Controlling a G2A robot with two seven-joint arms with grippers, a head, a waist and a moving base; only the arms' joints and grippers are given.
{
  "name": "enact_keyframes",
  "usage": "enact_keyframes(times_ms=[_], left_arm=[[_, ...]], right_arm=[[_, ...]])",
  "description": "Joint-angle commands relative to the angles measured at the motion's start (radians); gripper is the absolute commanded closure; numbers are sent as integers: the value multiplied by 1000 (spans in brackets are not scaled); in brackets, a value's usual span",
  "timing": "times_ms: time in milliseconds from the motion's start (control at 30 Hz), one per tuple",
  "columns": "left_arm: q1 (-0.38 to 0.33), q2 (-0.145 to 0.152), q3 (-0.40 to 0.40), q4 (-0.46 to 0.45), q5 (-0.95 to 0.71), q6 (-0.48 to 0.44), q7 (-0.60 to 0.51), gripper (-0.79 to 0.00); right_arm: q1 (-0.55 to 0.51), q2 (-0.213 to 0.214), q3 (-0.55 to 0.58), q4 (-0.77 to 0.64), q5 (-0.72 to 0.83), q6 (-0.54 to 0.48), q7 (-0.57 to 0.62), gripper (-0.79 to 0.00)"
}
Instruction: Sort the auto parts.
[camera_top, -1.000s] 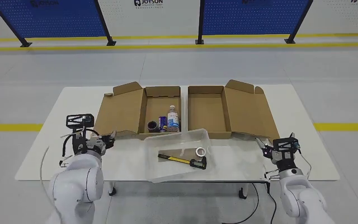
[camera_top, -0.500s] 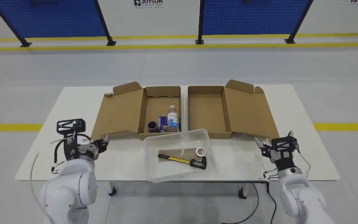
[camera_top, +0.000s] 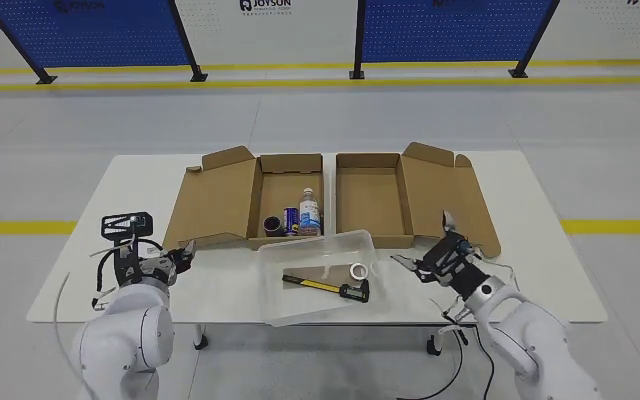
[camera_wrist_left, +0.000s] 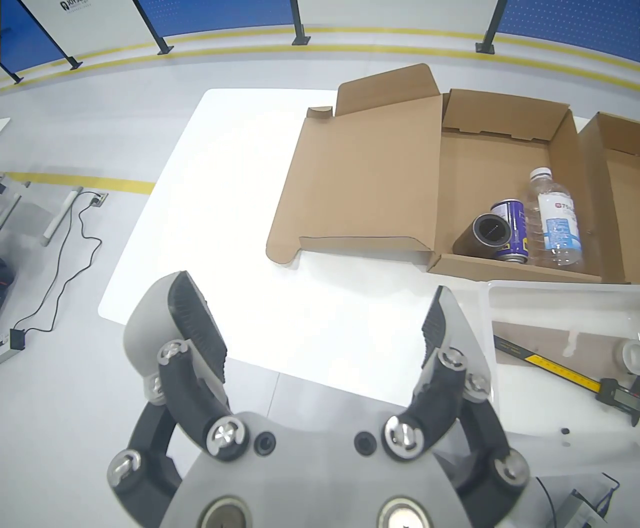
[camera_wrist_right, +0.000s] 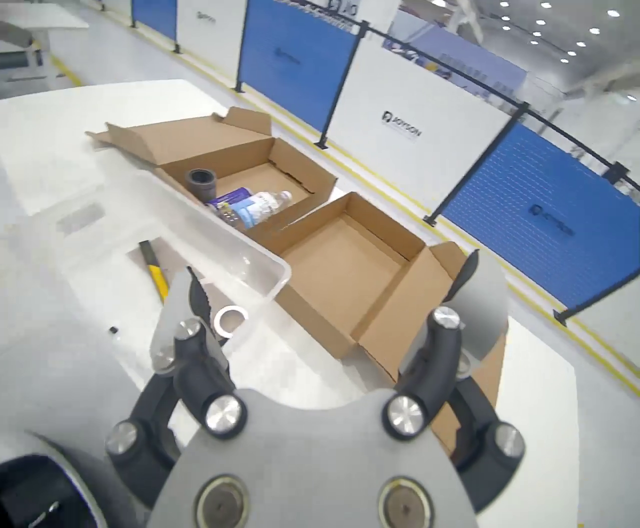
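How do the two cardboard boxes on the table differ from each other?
The left box holds a bottle, a can and a black cylinder; the right box holds nothing. The left box's lid lies open leftward, the right box's rightward. Both are brown and open.

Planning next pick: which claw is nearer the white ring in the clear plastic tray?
Right. The right claw is just off the clear tray end holding the white ring; the left claw, beyond the opposite end.
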Motion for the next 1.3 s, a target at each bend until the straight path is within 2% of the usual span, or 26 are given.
enact_keyframes(times_ms=[0,200,267,1100,1267], left_arm=[[0,0,0,0,0,0,0,-785],[0,0,0,0,0,0,0,-785],[0,0,0,0,0,0,0,-785],[0,0,0,0,0,0,0,-785],[0,0,0,0,0,0,0,-785]], right_arm=[[40,1,-21,-13,56,-55,118,-785],[157,-4,-90,8,301,-63,410,-785],[201,-4,-111,23,340,-63,473,-785],[199,-4,-118,22,336,-66,470,-785],[259,-1,-145,71,365,-157,464,-785]])
